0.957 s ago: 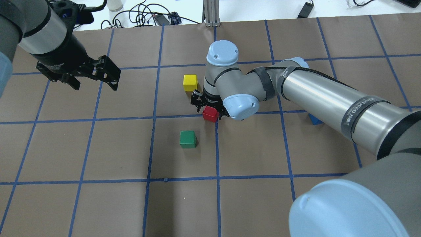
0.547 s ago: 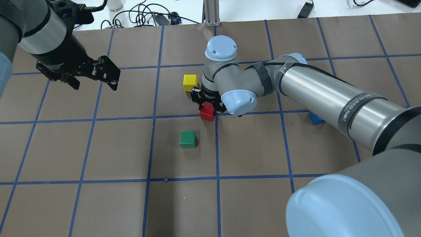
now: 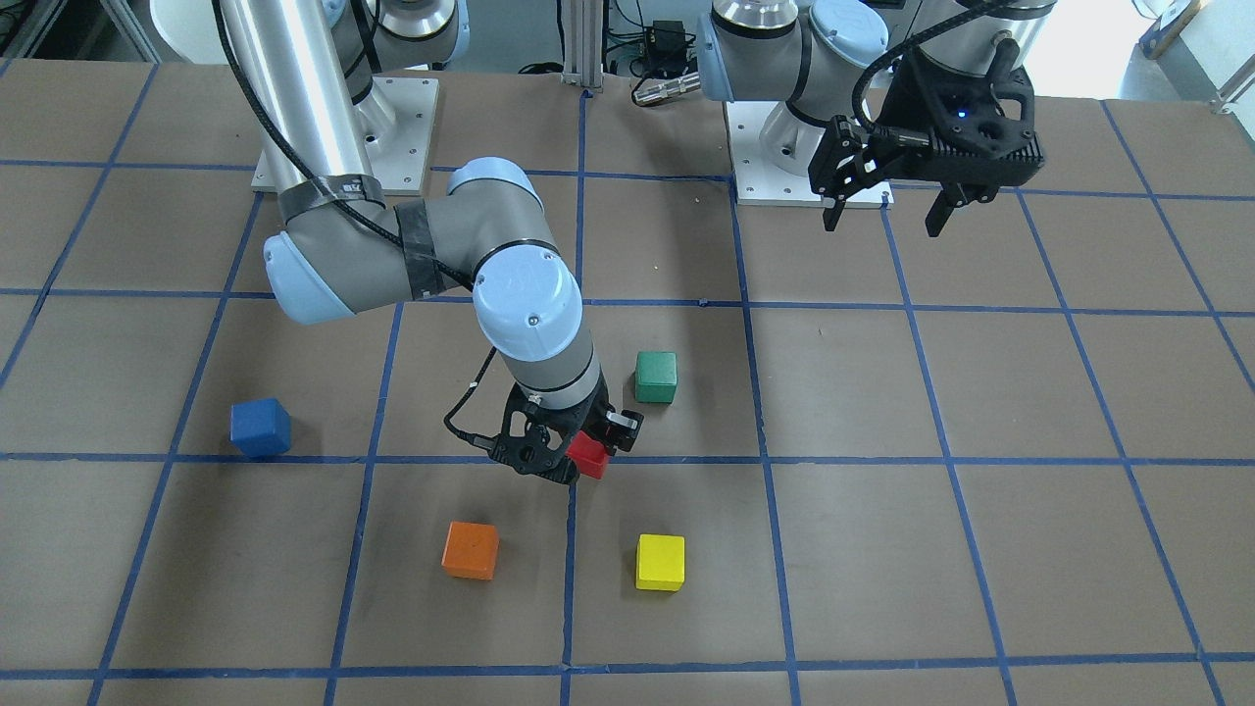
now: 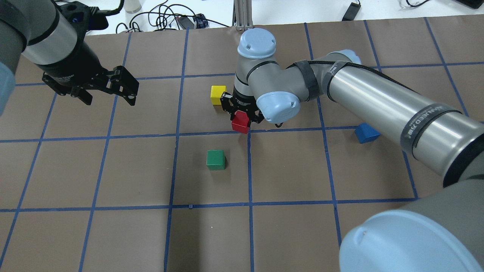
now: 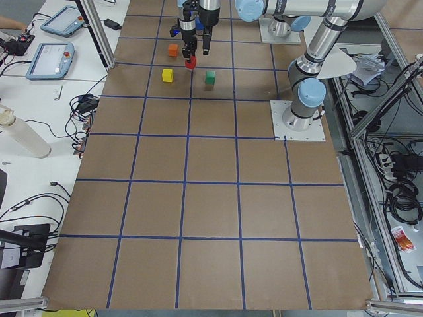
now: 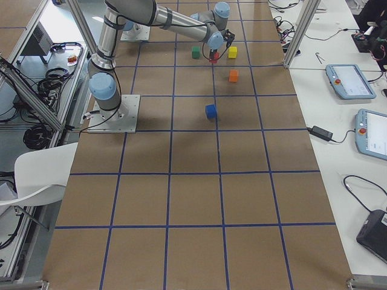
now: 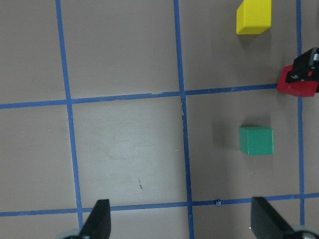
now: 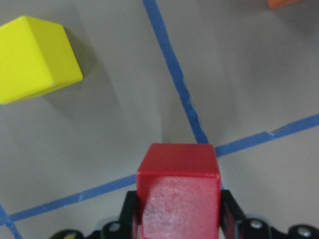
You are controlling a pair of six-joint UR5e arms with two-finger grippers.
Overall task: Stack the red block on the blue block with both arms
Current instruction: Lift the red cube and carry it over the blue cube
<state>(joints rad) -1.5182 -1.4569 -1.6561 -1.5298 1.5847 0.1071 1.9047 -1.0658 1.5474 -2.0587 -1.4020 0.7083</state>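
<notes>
My right gripper point(image 4: 242, 120) is shut on the red block point(image 4: 240, 122) and holds it just above the table near the middle; it also shows in the front view point(image 3: 589, 455) and the right wrist view point(image 8: 178, 189). The blue block point(image 4: 366, 133) sits on the table to the right, beside the right forearm, and at the left in the front view point(image 3: 260, 428). My left gripper point(image 4: 109, 90) hangs open and empty over the far left of the table, also seen in the front view point(image 3: 887, 208).
A green cube point(image 4: 216, 159) sits in front of the red block. A yellow cube point(image 4: 217, 94) sits just beyond the right gripper. An orange cube point(image 3: 470, 549) lies to the right of it, hidden overhead by the arm. Cables and boxes lie past the table's far edge.
The right gripper has lifted the red block slightly off the table and the right arm has swung back, uncovering the blue block. The left arm has stayed still.
</notes>
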